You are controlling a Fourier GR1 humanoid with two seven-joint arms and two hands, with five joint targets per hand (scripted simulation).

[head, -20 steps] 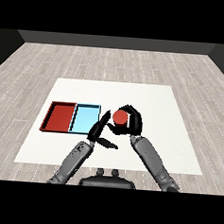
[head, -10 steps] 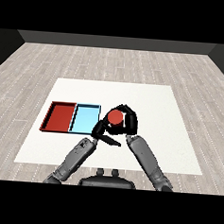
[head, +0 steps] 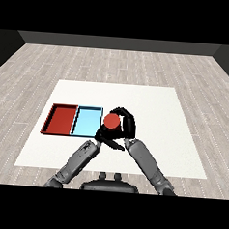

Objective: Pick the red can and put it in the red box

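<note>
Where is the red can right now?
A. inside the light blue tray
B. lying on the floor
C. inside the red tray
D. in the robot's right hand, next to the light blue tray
D: the right hand has its fingers curled round the red can, just right of the light blue tray.

The red can (head: 111,120) stands upright just right of the light blue tray (head: 87,122), apart from the red tray (head: 61,120).
</note>
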